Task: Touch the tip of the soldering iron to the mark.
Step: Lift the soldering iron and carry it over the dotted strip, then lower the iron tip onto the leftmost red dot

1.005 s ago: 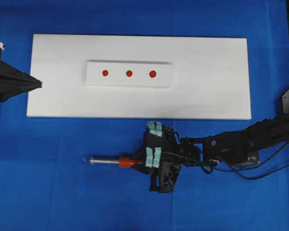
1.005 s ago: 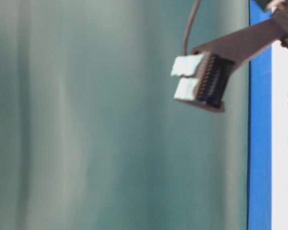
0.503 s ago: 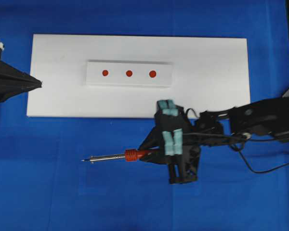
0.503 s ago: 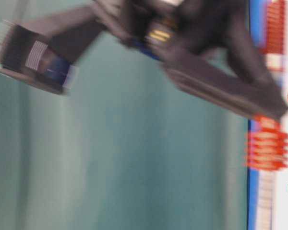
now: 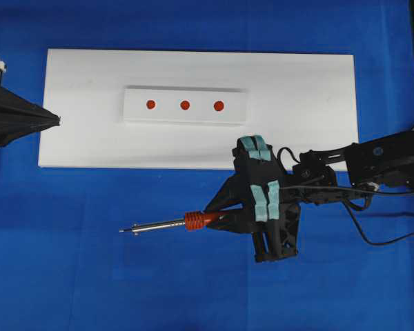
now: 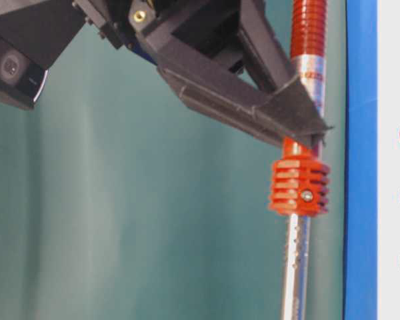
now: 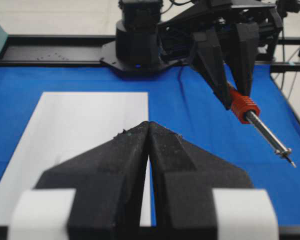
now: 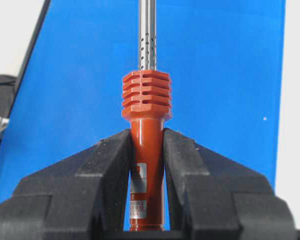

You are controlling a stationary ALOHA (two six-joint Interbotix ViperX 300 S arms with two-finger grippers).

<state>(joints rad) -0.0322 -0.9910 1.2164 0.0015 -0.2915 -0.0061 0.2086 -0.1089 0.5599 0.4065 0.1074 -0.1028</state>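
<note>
Two fingers, right gripper (image 8: 147, 150): closed on the red-orange handle of the soldering iron (image 5: 186, 221), one pad (image 8: 110, 165) on each side, just behind the ribbed collar.
Left gripper (image 7: 149, 131): fingers pressed together, holding nothing, parked at the left edge of the white board (image 5: 303, 124).
Hold point: handle, near the collar; judged sound, since it keeps the fingers off the metal shaft and leaves the working end free.
Handling: likely light and stiff; the smooth round handle may roll or slip between flat pads, and the thin tip looks easy to bend under a hard press.
Cord: black cord (image 5: 372, 238) trails from the right arm; it may tug on the tool.
Iron position: raised over the blue desk (image 5: 90, 276), lying roughly level, tip pointing left, well apart from the board.
Mark (image 5: 185, 105): middle red dot of three on the white block (image 5: 134, 114), untouched.
Hidden: rear of the handle is covered by the gripper in the overhead view; the tip is cut off in the table-level and right wrist views.
Unclear: height of the tip above the desk.
</note>
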